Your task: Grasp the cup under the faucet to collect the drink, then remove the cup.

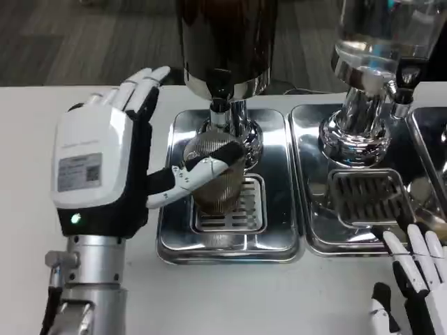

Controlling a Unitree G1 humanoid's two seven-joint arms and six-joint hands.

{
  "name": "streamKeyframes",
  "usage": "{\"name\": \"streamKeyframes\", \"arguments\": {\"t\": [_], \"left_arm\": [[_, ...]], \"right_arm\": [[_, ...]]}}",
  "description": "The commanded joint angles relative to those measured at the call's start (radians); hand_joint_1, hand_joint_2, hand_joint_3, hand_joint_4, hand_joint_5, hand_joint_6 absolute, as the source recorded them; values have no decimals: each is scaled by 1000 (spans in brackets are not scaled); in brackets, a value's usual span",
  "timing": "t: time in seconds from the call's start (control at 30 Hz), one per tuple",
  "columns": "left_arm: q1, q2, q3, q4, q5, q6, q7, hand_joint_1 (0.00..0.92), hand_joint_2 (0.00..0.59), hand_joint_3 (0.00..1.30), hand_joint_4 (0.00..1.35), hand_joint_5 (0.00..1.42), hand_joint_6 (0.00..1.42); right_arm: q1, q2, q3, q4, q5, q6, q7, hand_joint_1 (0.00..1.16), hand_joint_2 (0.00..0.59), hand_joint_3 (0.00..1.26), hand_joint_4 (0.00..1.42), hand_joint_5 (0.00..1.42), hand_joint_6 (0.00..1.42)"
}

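**Around the drink station**

A second dispenser (380, 42) with a clear tank is standing at the right on a chrome base (356, 132), over a steel tray (307, 209) holding a slotted grate (367, 195). A black hole (78, 107) in the white table (28, 181) is mostly hidden behind the left hand. Grey carpet (84, 42) is lying beyond.

Left hand (105, 167) raised, fingers (143, 87) spread, right hand (415, 279) low, fingers apart
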Motion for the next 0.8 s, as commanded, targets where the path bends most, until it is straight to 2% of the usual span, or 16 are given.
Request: {"name": "streamKeyframes", "arguments": {"t": [0.03,0.2,0.37,0.47,0.6,0.73,0.8], "left_arm": [[37,10,32,-38,-6,-24,28,0,57,274,154,330,315],[113,26,75,-72,-11,-49,31,0,56,252,121,303,284],[306,61,117,-92,7,-106,92,0,57,210,74,259,244],[420,77,89,-47,106,-120,203,0,57,210,73,259,241],[464,81,55,76,102,-141,270,0,51,210,73,257,229],[470,95,31,158,103,-148,303,0,40,164,28,209,183],[469,105,23,188,98,-156,310,0,40,149,3,187,160]], "right_arm": [[1,-2,-9,-7,-2,-6,-12,128,557,124,0,0,65],[-8,-5,-6,-6,-6,-4,1,137,555,124,0,0,65],[-30,-6,5,-14,-17,1,25,165,537,121,0,0,65],[-50,-2,4,-29,-9,0,47,172,519,115,0,0,65],[-74,3,-8,-50,17,-4,76,195,455,108,0,0,76],[-116,2,-12,-94,41,7,158,209,396,87,0,0,79],[-153,12,-11,-111,84,11,228,235,369,66,0,0,80]]}}
